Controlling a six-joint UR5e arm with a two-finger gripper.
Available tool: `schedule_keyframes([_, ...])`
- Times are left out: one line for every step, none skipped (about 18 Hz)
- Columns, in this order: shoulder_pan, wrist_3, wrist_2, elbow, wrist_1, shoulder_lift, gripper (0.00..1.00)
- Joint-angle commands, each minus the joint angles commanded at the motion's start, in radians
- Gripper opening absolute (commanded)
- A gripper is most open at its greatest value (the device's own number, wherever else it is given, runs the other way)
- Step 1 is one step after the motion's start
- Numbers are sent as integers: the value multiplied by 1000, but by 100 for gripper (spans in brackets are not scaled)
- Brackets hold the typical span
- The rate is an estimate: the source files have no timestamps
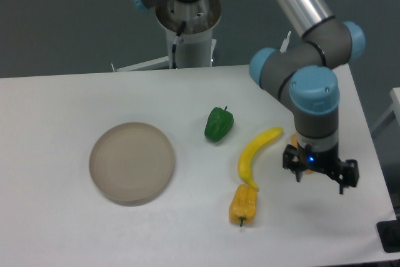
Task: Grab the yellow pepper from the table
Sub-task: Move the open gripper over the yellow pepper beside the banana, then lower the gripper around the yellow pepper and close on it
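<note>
The yellow pepper (243, 204) lies on the white table (56, 110) near the front edge, its dark stem pointing toward the front. It sits just below the lower tip of a banana. My gripper (319, 179) points down over the table to the right of the pepper, well apart from it. Its two dark fingers stand spread and nothing is between them.
A long yellow banana (256, 152) lies behind the pepper, left of the gripper. A green pepper (219, 124) sits further back. A round beige plate (132, 163) is at the left. A sliver of something orange (292, 137) shows beside my wrist. The table's right edge is close to the gripper.
</note>
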Motion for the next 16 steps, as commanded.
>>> schedule_keyframes([2,-2,-41,-17,0,9,100])
schedule_keyframes([2,-6,-84,-29,0,12,100])
schedule_keyframes([-3,-8,-118,-54,6,8,100])
schedule_keyframes([-5,-8,-118,-63,8,3,100])
schedule_keyframes([-17,-9,-118,-68,9,-6,100])
schedule_keyframes([-23,-12,-120,-74,11,-7,100])
schedule_keyframes([-23,-34,-122,-72,12,-23,100])
schedule_keyframes([-23,-41,-120,-74,15,-37,100])
schedule_keyframes([-28,-42,-118,-75,18,-52,100])
schedule_keyframes([-34,-43,-115,-75,18,-52,100])
schedule_keyframes([-44,-43,-112,-77,20,-61,100])
schedule_keyframes([-46,-42,-112,-91,24,-67,100])
schedule_keyframes([-48,-40,-112,-106,43,-72,100])
schedule_keyframes([-49,-40,-112,-115,60,-70,100])
schedule_keyframes([-61,-42,-111,-127,80,-73,100])
schedule_keyframes([-67,-42,-105,-134,103,-84,100])
